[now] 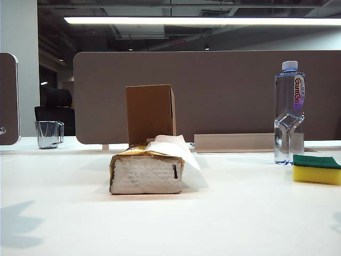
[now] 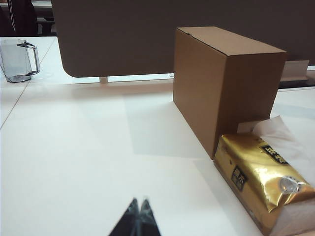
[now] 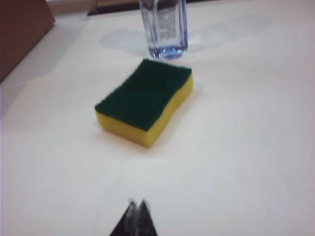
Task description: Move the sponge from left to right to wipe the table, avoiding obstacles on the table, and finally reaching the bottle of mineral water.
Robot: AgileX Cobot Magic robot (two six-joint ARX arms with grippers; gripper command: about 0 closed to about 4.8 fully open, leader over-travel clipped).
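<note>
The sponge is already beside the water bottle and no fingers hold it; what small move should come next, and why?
Probably none on the sponge: it lies flat on the table close to the bottle. The right gripper is shut and apart from it, the left gripper shut by the tissue pack. I would just keep both arms back.

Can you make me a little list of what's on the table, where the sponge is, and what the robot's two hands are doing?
sponge: flat on the table, green side up, beside the water bottle, nothing holding it
tissue pack: middle of the table, one sheet sticking out
cardboard box: upright, just behind the tissue pack
glass mug: far left, at the back
left gripper: shut, empty, above bare table near the box
right gripper: shut, empty, short of the sponge
</note>
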